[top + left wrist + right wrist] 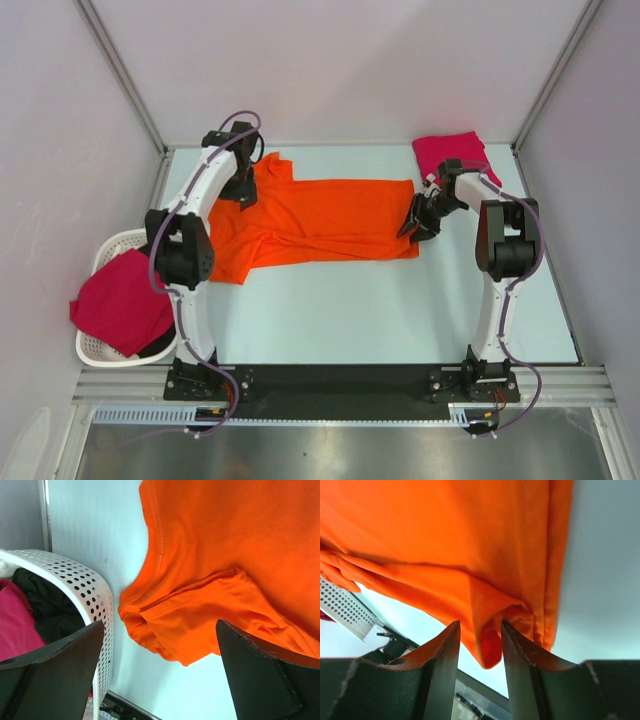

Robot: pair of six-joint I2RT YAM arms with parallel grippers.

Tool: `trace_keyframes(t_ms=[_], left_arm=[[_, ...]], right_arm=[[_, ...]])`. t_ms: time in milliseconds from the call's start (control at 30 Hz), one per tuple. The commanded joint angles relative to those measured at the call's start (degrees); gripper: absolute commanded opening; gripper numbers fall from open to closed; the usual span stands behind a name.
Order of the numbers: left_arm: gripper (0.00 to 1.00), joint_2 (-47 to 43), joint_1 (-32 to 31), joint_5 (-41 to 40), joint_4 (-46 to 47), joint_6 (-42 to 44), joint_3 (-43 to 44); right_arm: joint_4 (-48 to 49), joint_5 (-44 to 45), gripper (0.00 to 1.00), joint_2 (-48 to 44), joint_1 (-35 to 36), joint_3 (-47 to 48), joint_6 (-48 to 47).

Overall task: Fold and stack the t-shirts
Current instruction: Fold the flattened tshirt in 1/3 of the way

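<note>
Risk: hem bunch between fingers of part-open right claw, seemingly unpinched, may snag on lift & drag orange shirt askew; left claw wide open, empty, crumpled sleeve just below it.

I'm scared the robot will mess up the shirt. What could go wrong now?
1. A bunched fold of the orange t-shirt sits between the fingers of the right end effector; lifting away might drag it crooked.
2. The sleeve under the open left end effector is crumpled near the white basket, so the next fold may come out lumpy.
</note>
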Motion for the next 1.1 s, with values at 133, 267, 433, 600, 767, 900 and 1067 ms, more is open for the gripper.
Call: trace_keyframes(t_ms=[133,267,433,600,767,900,1067], left_arm=[[1.0,-8.3,0.2,1.3,0.4,1.2,-4.0],[1.0,-9.5,0.1,1.1,0.6,1.7,-6.1],[1.0,-10.2,-0.1,0.7,0.9,2.4,-8.2],[1.0,-10.0,-0.5,0.3,0.9,2.7,-8.5],[1.0,-10.1,-0.6,0.7,1.0,3.0,-7.8],[1.0,-10.4,-0.7,0.7,1.0,3.1,-8.3],[1.0,-10.6,-1.0,0.7,1.2,3.2,-9.1]], right_arm=[[-5.3,2.7,0.43,-8.6,-0.2,-5.1,-3.1],[-5.7,4.4,0.43,-12.4,-0.9,-5.7,-2.8],[-5.6,3.1,0.43,-14.1,-0.6,-8.4,-2.3],[-3.4,3.0,0.43,-15.0,-0.1,-13.0,-1.5],[-2.0,3.0,0.43,-14.1,0.2,-14.2,-1.3],[-1.0,2.5,0.43,-13.0,0.6,-13.2,-0.7],[-0.9,2.5,0.43,-9.7,1.4,-10.6,-0.7]])
